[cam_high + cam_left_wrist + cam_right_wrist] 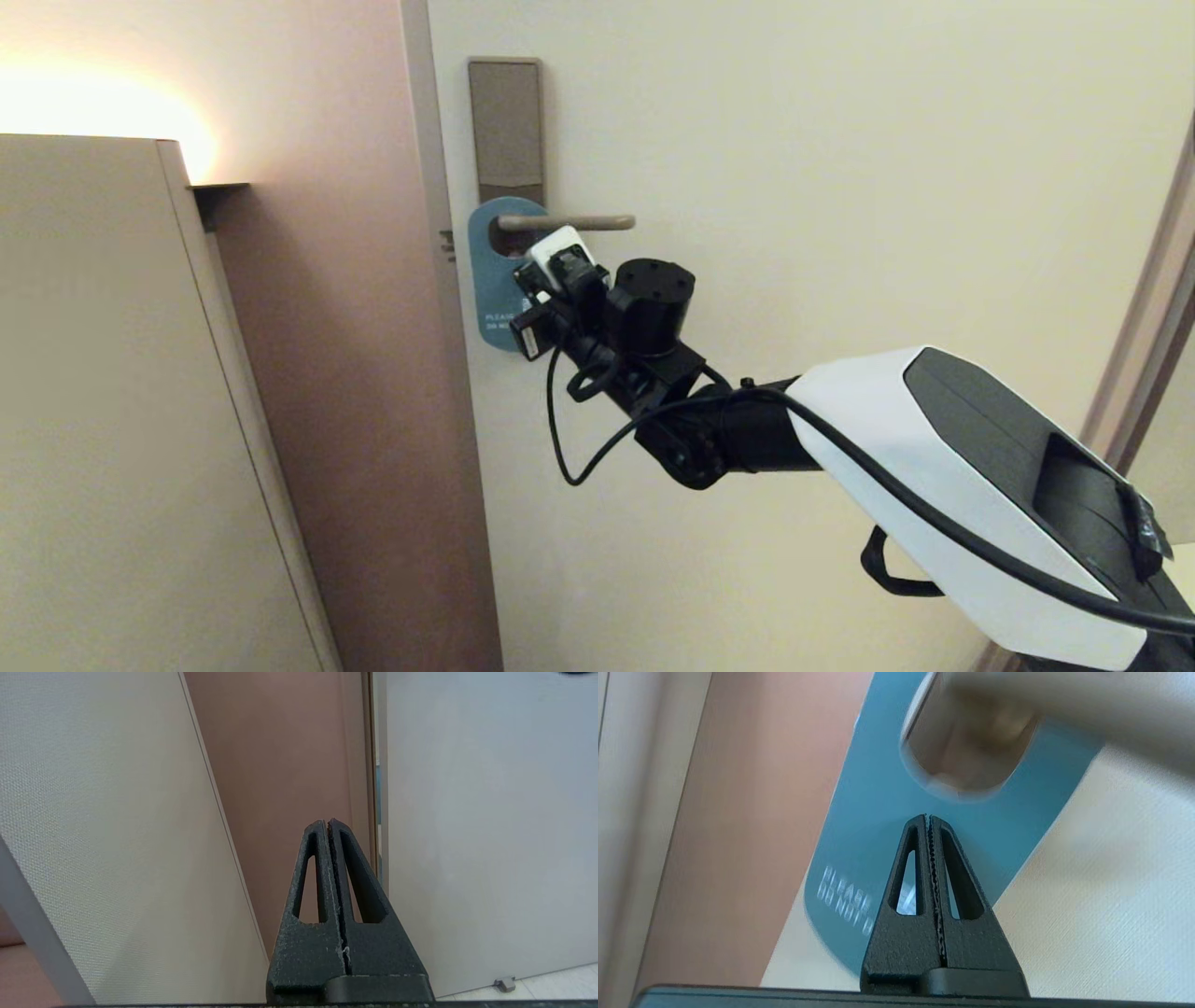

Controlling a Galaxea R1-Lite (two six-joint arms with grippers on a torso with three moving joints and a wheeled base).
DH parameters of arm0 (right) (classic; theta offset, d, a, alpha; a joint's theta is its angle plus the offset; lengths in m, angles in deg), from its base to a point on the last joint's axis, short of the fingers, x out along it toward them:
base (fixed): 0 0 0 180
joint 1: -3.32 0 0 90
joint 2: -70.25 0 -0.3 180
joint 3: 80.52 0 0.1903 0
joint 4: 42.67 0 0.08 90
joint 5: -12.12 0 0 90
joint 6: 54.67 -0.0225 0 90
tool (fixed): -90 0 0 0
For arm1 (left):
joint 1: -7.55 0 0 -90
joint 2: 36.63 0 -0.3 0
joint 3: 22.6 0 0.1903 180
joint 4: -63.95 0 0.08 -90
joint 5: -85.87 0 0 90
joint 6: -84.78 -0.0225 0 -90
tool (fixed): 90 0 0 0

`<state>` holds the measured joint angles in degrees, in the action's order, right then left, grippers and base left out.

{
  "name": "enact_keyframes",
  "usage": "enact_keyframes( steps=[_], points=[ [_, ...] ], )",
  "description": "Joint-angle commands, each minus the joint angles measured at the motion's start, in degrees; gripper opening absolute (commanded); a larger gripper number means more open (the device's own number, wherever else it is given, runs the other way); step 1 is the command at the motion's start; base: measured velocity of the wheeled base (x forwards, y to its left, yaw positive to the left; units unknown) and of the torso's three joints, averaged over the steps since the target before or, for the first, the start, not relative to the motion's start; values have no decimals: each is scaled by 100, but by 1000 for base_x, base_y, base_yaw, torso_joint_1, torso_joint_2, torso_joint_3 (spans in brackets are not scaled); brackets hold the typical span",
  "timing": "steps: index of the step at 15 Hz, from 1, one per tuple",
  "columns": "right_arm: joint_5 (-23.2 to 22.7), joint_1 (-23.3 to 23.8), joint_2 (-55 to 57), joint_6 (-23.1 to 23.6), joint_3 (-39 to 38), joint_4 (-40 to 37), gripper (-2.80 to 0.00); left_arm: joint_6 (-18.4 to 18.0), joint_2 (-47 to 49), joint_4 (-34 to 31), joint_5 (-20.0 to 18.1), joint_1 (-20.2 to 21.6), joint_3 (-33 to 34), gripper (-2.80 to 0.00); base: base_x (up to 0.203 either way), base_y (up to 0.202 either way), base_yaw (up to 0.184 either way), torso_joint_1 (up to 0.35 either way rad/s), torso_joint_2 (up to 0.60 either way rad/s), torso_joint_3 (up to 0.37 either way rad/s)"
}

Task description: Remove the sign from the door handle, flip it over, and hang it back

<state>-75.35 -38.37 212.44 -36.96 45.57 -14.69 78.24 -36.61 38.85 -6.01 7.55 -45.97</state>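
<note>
Sign: the sign (pixel 492 280) hangs blue face out on the door handle (pixel 566 222), by the door's (pixel 840 187) left edge.
Right end effector: right end effector (pixel 928 817) closed, empty, tips just below the sign's hole.
Left end effector: left end effector (pixel 327 822) closed, low before the door frame.
Room: bare door right of the handle.

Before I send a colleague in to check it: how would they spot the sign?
Find the cream door and its tall bronze-grey lock plate. The sign hangs from the door handle there, just ahead of the shut right gripper. It is the only blue thing, with white lettering.
</note>
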Motion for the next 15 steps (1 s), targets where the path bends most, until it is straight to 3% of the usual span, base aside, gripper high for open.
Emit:
enact_keyframes(
  steps=[1, 8, 15],
  points=[
    [2, -6, -96, 13, -324, 44, -280, -5, -2, -3, -4, 0, 0, -280, 0, 0, 0, 0, 0, 0],
    [12, 70, -808, 28, -1773, 44, -280, -5, -2, -3, 4, 0, 0, -280, 0, 0, 0, 0, 0, 0],
    [91, 767, -2416, 122, -3910, 25, -280, -5, -2, -3, 4, 0, 0, -280, 0, 0, 0, 0, 0, 0]
  ],
)
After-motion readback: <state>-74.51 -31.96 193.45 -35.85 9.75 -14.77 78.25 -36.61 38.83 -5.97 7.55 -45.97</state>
